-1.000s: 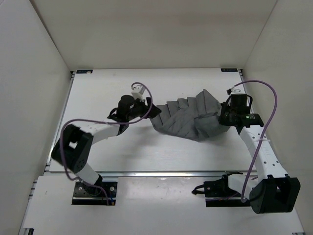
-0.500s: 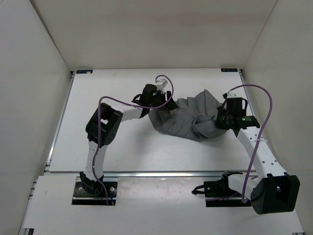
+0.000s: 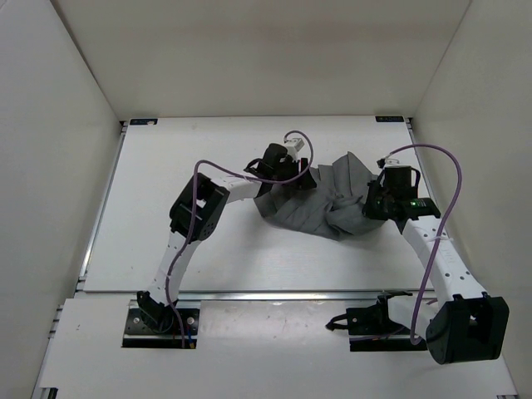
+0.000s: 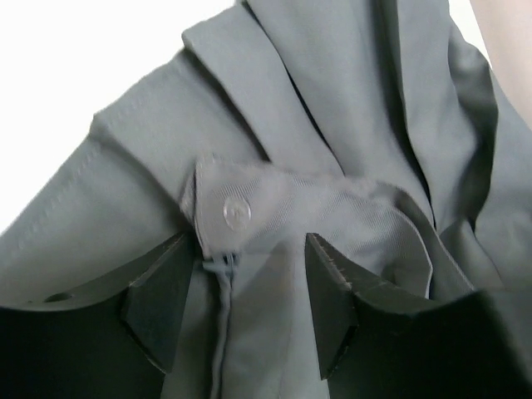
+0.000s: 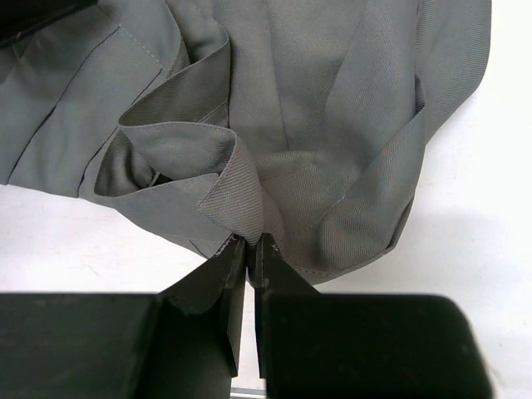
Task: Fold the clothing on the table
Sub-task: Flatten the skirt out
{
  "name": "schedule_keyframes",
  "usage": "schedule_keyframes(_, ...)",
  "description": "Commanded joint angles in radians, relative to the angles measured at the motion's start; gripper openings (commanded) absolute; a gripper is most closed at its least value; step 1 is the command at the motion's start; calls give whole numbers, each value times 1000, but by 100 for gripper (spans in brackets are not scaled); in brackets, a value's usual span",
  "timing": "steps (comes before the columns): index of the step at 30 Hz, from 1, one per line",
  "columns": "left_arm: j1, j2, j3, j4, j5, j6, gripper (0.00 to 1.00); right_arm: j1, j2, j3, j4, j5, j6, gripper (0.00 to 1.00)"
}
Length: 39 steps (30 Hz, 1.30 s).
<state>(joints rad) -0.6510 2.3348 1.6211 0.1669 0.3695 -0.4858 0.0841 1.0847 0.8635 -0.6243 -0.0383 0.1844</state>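
1. The table point(image 3: 166, 150): white and rectangular, with walls on its left, far and right sides. A thin metal rail point(image 3: 249, 293) runs along the near edge.
2. The clothing point(image 3: 320, 204): a grey pleated skirt, bunched in a crumpled heap right of the table's centre, nearer the right edge than the left. Its near hem runs as a slanting line, and a peak of cloth points toward the far edge. The heap lies well apart from every table edge.
3. The left gripper point(image 3: 287, 183): at the left end of the heap, over the cloth. In the left wrist view the left gripper point(image 4: 249, 249) has its jaws spread. One finger point(image 4: 162, 307) stands on either side of a waistband flap that carries a clear button point(image 4: 236, 212). Whether the tips touch the cloth cannot be told.
4. The right gripper point(image 3: 371, 205): at the right end of the heap. In the right wrist view the right gripper point(image 5: 249, 241) has its jaws pressed together, pinching a folded ridge of the clothing point(image 5: 332, 100), which fans out from the pinch.
5. Open room:
   - Wide bare surface from the heap to the left edge.
   - A broad strip between the heap and the far edge.
   - A strip between the near hem and the near rail.
   - A narrower margin between the right gripper and the right edge.
6. Cables: a purple cable point(image 3: 440, 158) loops above the right arm, and another arcs over the left arm.
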Motion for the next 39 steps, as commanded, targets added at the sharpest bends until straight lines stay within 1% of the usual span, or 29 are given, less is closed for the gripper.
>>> schedule_keyframes(1,1,12,83,-24,3,-2,63,-4,-20,-8,32,-15,6,0)
schedule_keyframes(6,-9,37,123,-29,32,-11,52,-4,-22,-11,41,-29,12,0)
schedule_keyframes(8,-13,69,176,-59,39,1,52,-4,-23,-17,47,-32,6,0)
schedule_keyframes(11,-22,98,218,-104,37,1,58,-7,-25,-20,48,-44,3,0)
schedule_keyframes(13,-25,112,238,-112,37,4,56,-10,-29,-21,54,-48,6,0)
schedule_keyframes(14,-30,116,253,-118,39,4,45,-10,-31,-23,54,-49,9,0)
schedule_keyframes(15,-30,116,270,-130,36,7,32,-14,-34,-24,57,-51,1,0)
schedule_keyframes(16,-24,126,278,-144,37,10,26,-18,-37,-29,57,-55,3,0)
schedule_keyframes(17,-32,133,295,-167,34,12,11,-17,-37,-27,58,-52,4,0)
schedule_keyframes(18,-26,130,304,-167,34,13,1,-21,-39,-24,60,-57,0,0)
schedule_keyframes(20,-16,112,298,-165,40,6,0,-20,-42,-31,58,-63,0,0)
schedule_keyframes(22,-3,57,257,-155,40,1,0,-15,-39,-26,58,-77,-11,0)
schedule_keyframes(24,11,-58,151,-116,28,3,0,-11,-54,-14,63,-97,-26,0)
schedule_keyframes(25,31,-93,129,-113,25,4,0,-6,-61,-5,61,-94,-33,0)
schedule_keyframes(27,48,-249,13,-95,8,21,0,9,-83,19,61,-88,-48,0)
schedule_keyframes(30,88,-455,-142,-57,8,33,0,-17,-135,51,75,-118,-46,0)
schedule_keyframes(31,106,-535,-203,-52,3,29,3,-27,-159,57,84,-144,-43,0)
schedule_keyframes(32,120,-570,-228,-43,-3,29,5,-36,-187,61,92,-158,-42,0)
schedule_keyframes(34,135,-705,-337,-40,-15,41,15,-50,-218,57,98,-173,-29,0)
schedule_keyframes(35,140,-732,-358,-37,-21,33,15,-50,-233,69,98,-173,-22,0)
schedule_keyframes(36,151,-785,-401,-33,-18,38,9,-47,-238,75,92,-170,-22,0)
schedule_keyframes(37,166,-837,-443,-33,-27,27,0,-43,-249,74,83,-170,-22,0)
schedule_keyframes(39,178,-908,-509,-29,-24,18,0,-32,-263,88,80,-163,-23,0)
